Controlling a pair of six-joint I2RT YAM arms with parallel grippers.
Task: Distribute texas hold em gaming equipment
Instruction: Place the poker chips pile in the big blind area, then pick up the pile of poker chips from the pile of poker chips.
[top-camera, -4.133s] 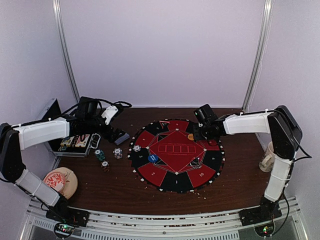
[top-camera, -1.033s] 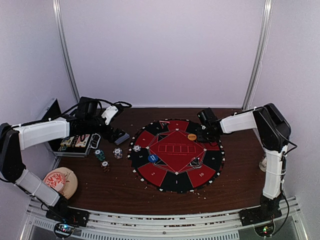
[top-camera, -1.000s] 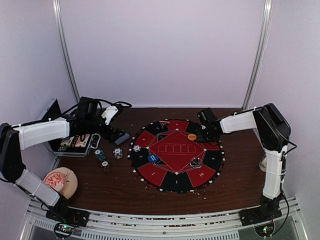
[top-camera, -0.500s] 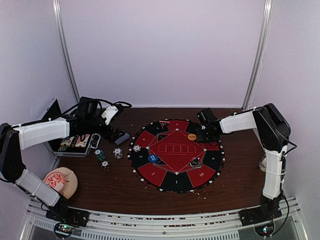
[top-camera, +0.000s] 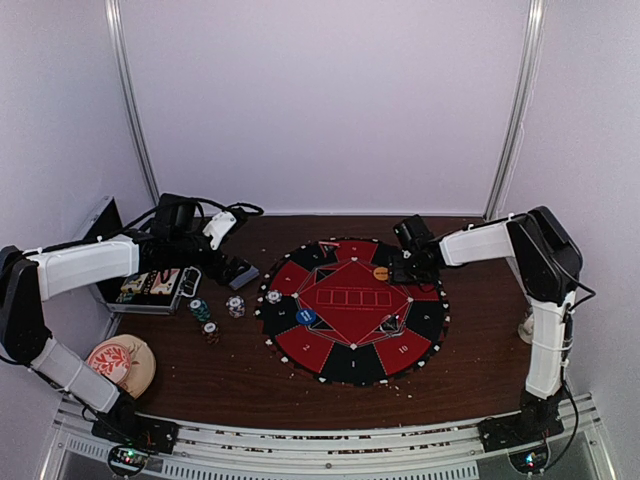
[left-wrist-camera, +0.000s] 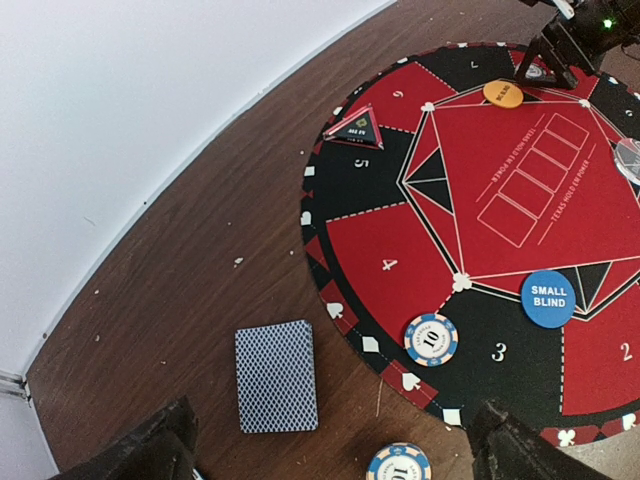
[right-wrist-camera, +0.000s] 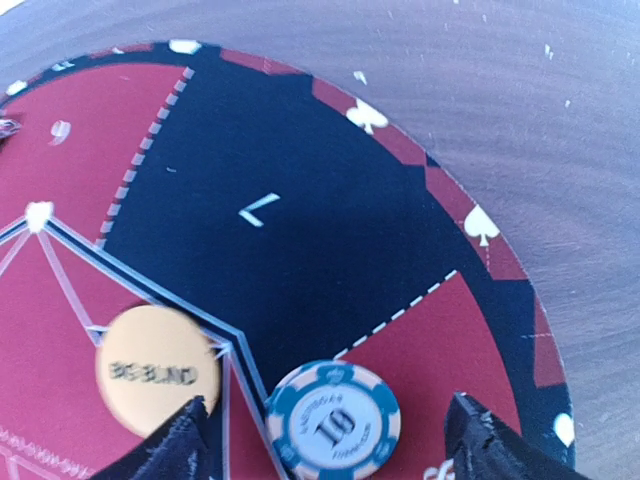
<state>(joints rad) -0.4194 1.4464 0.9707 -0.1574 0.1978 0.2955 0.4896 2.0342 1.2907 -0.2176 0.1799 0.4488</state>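
My right gripper (right-wrist-camera: 325, 435) stands open and grips nothing. Its fingertips (right-wrist-camera: 185, 445) hang either side of a teal chip (right-wrist-camera: 333, 420), with a gap on each side. That chip lies flat on the mat (right-wrist-camera: 330, 180), on a red wedge beside the dashed line that borders the black wedge marked 7. Just beside it, not touching, the orange disc (right-wrist-camera: 160, 372) marked BIG BLIND lies across the white line of the middle field. Seen from above, this gripper sits low over the far right part of the mat, near its rim.

My left gripper (left-wrist-camera: 335, 455) is spread wide and holds nothing. It hovers over the table (left-wrist-camera: 180, 260), off the mat's left edge. Below it, face-down cards (left-wrist-camera: 276, 375) lie on the wood just outside the rim; I cannot tell whether it is one card or several. A white-and-blue chip (left-wrist-camera: 398, 463) shows at the bottom edge of the wrist view. On the mat a second chip (left-wrist-camera: 431, 339) lies by the number 3, with the blue disc (left-wrist-camera: 548, 298) marked SMALL BLIND near it. In the top view a teal stack (top-camera: 200, 310) and a reddish stack (top-camera: 211, 332) stand on the table near the metal case (top-camera: 150, 290).
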